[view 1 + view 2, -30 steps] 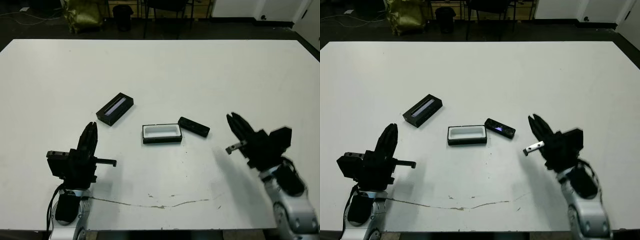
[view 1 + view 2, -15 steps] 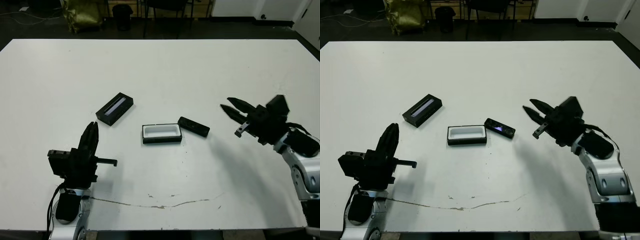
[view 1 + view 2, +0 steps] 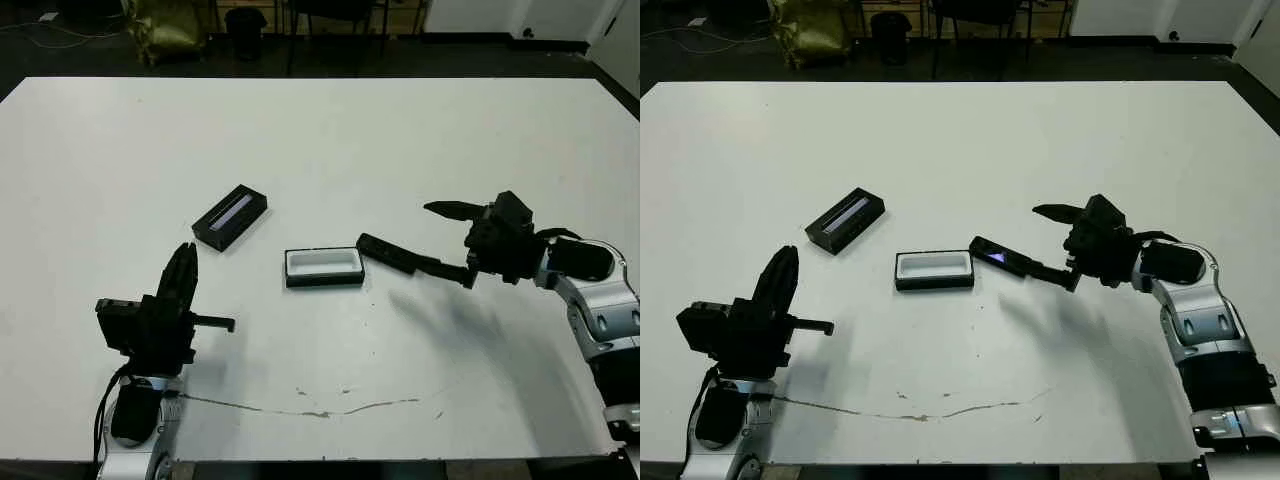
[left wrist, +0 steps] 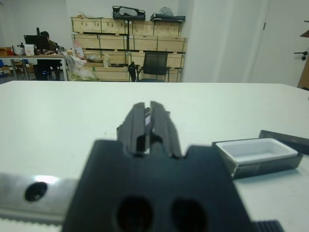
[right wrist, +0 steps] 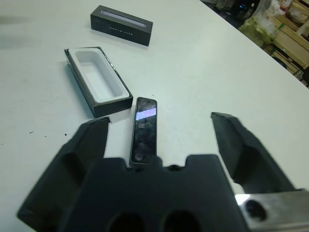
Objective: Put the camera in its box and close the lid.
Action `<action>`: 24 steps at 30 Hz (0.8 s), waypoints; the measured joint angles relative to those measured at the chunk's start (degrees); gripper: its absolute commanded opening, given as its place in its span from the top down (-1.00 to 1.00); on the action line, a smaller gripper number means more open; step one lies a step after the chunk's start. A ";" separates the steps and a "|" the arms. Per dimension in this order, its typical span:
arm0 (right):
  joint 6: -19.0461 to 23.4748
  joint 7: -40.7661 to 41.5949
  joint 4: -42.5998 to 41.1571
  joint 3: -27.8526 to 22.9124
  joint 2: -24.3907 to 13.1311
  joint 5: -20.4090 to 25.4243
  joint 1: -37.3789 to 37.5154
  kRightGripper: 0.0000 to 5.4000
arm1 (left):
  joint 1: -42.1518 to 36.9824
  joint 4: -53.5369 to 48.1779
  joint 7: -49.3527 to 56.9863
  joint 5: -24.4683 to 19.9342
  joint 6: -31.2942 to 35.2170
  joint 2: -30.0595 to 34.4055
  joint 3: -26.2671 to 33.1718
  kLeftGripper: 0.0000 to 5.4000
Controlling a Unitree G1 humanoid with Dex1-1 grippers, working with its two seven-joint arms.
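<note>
right gripper (image 5: 157,145) jaws spread, camera (image 5: 144,130) lying ahead of and below them, untouched | left gripper (image 4: 148,126) pressed together | camera likely light, stiff, glossy-slippery: pinch long edges mid-length

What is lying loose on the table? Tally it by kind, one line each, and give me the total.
Camera: 1
Box, open with a white lining: 1
Lid, black with a pale strip: 1
Total: 3
</note>
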 measured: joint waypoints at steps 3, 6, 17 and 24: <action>-1.25 0.49 1.15 0.64 0.01 -0.65 -0.33 -0.99 | 0.01 0.04 -0.10 -0.03 0.00 0.00 0.02 1.00; -1.93 0.88 2.69 1.10 0.03 -1.42 -0.65 -0.99 | 0.07 0.05 -0.02 -0.03 0.33 -0.01 0.00 1.00; -3.42 0.74 10.39 2.70 1.67 -3.78 -2.83 -0.74 | 0.16 -0.03 0.30 -0.03 1.41 -0.03 -0.02 1.00; -5.26 0.05 14.95 3.09 3.11 -5.07 -3.51 -0.14 | 0.21 0.13 0.58 0.13 1.19 -0.09 -0.10 1.00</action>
